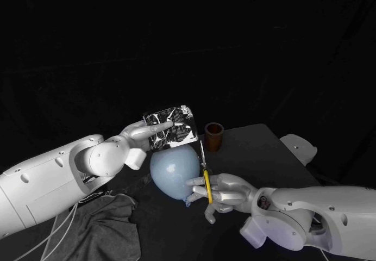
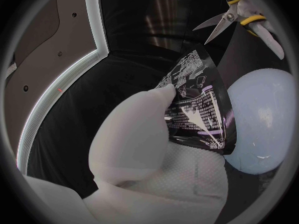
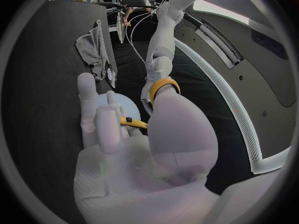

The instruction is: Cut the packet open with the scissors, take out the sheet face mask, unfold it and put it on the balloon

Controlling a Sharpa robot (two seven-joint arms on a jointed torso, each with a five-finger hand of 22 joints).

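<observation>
My left hand [image 1: 145, 134] holds a dark printed packet [image 1: 172, 127] upright above the pale blue balloon [image 1: 175, 169]. In the left wrist view the packet [image 2: 198, 106] is pinched at its edge by my fingers [image 2: 159, 97], with the balloon [image 2: 261, 119] behind it. My right hand [image 1: 221, 193] grips the yellow-handled scissors [image 1: 204, 168], blades pointing up toward the packet's lower right corner. The open scissor blades [image 2: 218, 27] sit just off the packet's corner, apart from it. In the right wrist view the yellow handles [image 3: 163, 85] ring my right hand's fingers [image 3: 102, 122].
A brown cylinder [image 1: 214, 135] stands on the black table [image 1: 258, 157] just right of the packet. A dark cloth [image 1: 106, 225] lies at the front left, under my left arm. A white object [image 1: 299, 147] sits at the table's right edge.
</observation>
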